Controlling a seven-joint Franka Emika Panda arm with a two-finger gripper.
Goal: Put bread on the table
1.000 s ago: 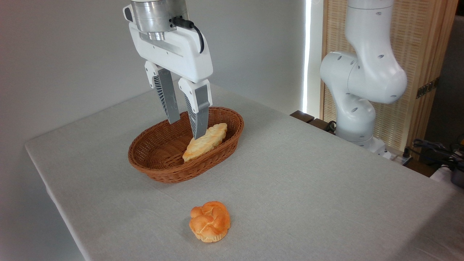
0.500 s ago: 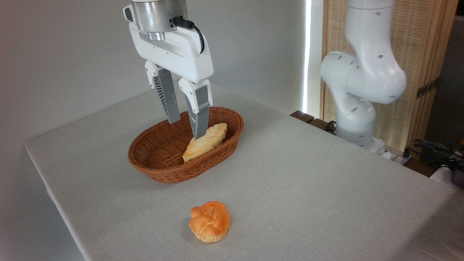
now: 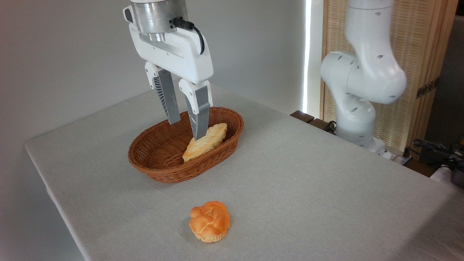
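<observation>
The bread [image 3: 210, 221], a round orange-golden bun with a knotted top, sits on the grey-white table [image 3: 308, 174] near the front edge. My gripper [image 3: 186, 130] hangs open above the brown wicker basket [image 3: 159, 166], well behind and to the left of the bun. Nothing is between its grey ribbed fingers [image 3: 198, 119]. The nearer fingertip overlaps the pale leaf-shaped loaf [image 3: 204, 142] in the picture; whether it touches I cannot tell.
The oval basket holds only the pale loaf, leaning against its right wall. The arm's white base [image 3: 359, 94] stands beyond the table's right edge, with cables [image 3: 435, 150] and a wooden slatted screen [image 3: 417, 54] behind it. The table's left edge drops off.
The gripper has not shifted; nothing else has moved. The bun and the loaf lie where they were.
</observation>
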